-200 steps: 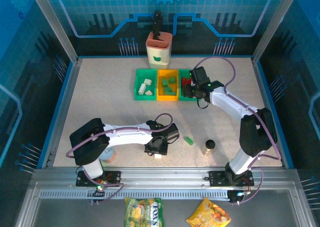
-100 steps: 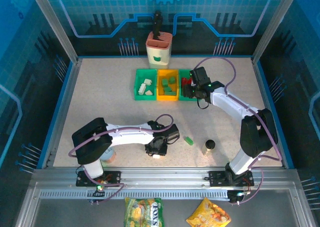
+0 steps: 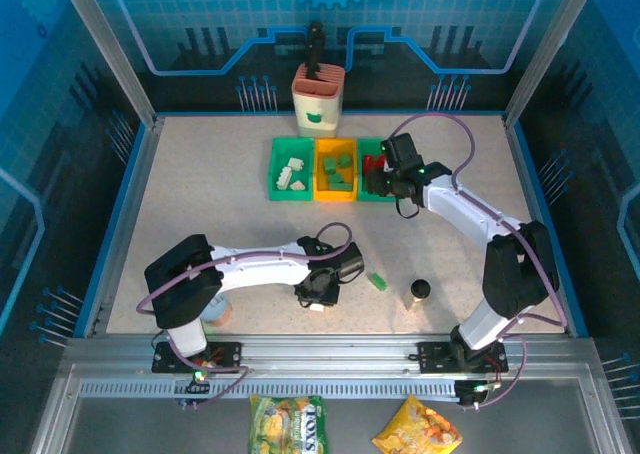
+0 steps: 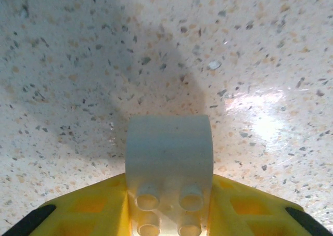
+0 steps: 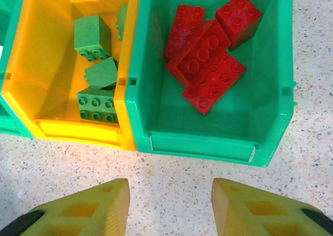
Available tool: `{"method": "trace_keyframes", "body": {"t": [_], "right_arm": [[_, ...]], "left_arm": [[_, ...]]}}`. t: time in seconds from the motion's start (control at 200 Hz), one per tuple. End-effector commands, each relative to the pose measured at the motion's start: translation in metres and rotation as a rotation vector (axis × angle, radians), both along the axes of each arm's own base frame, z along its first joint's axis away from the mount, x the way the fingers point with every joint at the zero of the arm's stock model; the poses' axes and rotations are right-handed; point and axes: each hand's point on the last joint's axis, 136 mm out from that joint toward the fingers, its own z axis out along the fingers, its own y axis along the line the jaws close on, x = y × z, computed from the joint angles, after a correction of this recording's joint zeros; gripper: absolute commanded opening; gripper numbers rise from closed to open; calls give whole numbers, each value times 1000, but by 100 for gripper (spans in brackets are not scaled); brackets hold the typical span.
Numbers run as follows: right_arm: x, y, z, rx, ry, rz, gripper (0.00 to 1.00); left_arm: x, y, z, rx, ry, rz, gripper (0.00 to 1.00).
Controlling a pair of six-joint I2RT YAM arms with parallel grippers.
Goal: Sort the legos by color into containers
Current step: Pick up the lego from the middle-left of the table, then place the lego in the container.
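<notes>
My left gripper point(image 3: 318, 296) hangs low over the near table, shut on a white lego point(image 4: 169, 153) that sits studs-up between its yellow fingers point(image 4: 88, 210). My right gripper point(image 5: 170, 194) stands open and empty just in front of the right green bin point(image 5: 208, 147), which holds several red legos point(image 5: 208, 54). Beside it, the yellow bin point(image 5: 47, 90) has green legos point(image 5: 96, 75) in it. In the top view, the left green bin point(image 3: 274, 169) contains white legos point(image 3: 292, 174). One green lego point(image 3: 377, 281) lies loose on the table, right of my left gripper.
A black-capped bottle point(image 3: 420, 291) stands right of the loose green lego. A cream-and-orange cup point(image 3: 318, 101) stands behind the bins. A round tin point(image 3: 215, 314) is partly hidden under my left arm. Blue walls enclose the table.
My left gripper has shifted slightly right and turned a little with the white lego. The right gripper has barely moved.
</notes>
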Motion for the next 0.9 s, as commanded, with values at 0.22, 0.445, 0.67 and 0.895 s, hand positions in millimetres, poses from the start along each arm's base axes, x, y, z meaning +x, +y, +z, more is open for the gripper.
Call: {"method": "trace_keyframes", "body": {"t": [0.22,0.445,0.67,0.895], "right_arm": [[-22,-19,5,-40,23,-25,46],[-41,-23,3,-73,47,-12,46],[-59,-16,1,-77,75,7,46],[-80,-10,-7,-107,110,30,46]], "left_arm": [[30,13,24,-33,-60,-9,36],[54,21,28,-80,-70,-2,36],[85,31,34,-114,-95,-7,36],[122,40,44,-124,-136,-6,36]]}}
